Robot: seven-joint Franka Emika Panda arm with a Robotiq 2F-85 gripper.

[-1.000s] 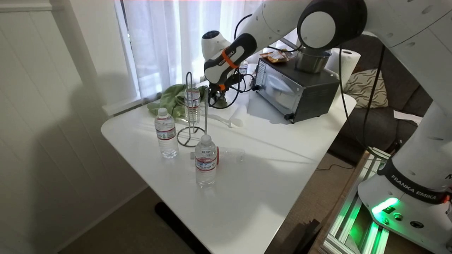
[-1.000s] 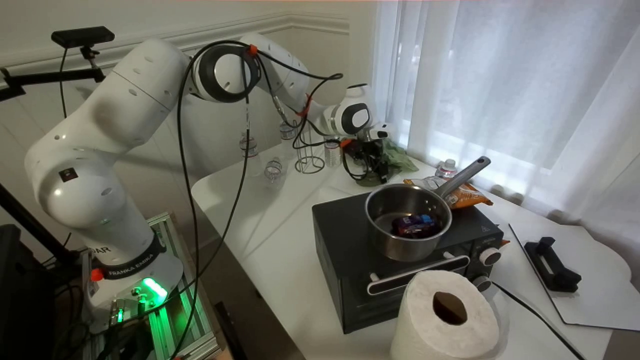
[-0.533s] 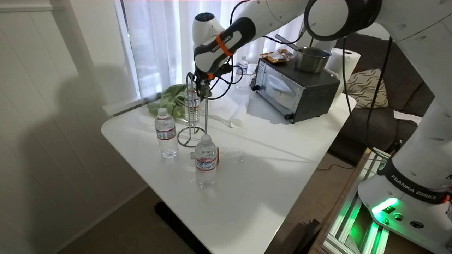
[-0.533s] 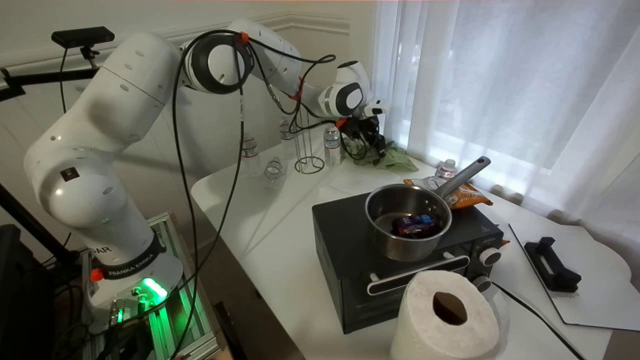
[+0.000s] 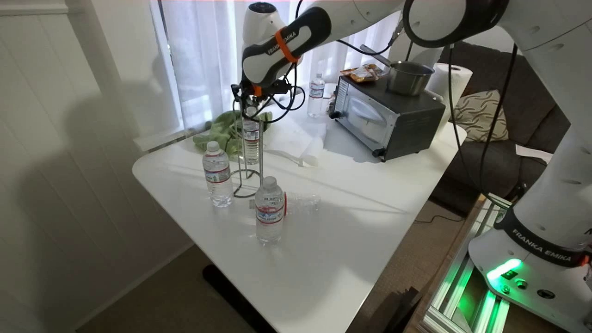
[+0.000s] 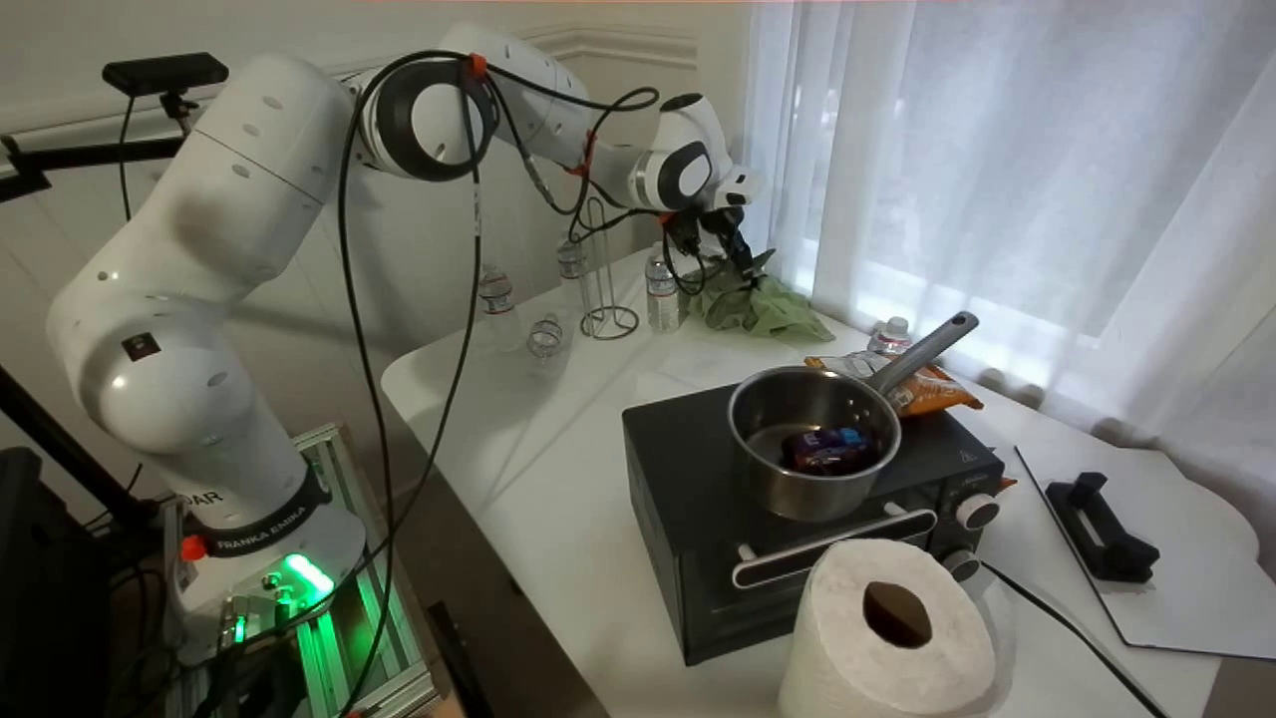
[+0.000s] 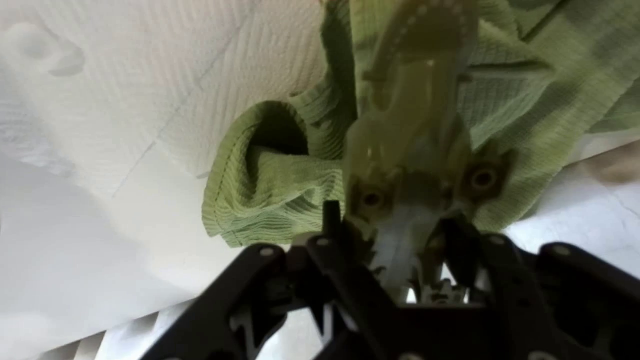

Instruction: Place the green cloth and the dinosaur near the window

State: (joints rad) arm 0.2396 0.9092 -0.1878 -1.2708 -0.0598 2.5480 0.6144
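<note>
By the curtained window (image 6: 1007, 179), the cloth (image 6: 770, 309) lay crumpled on the desk (image 5: 333, 249), seemingly where the task wanted it; above it my hand (image 7: 394, 227) was clamped on the dinosaur (image 7: 415, 135), held aloft, I judged, to be set down there.

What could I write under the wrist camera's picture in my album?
A toy dinosaur gripped in the robot's end effector, seen against a rumpled green cloth.

Daylight glowed through curtain (image 5: 208, 55) at edge of bench (image 5: 319, 273); shadow dulled wall (image 5: 55, 185) past corner; dinosaur (image 7: 407, 145) blurred in wrist view.
</note>
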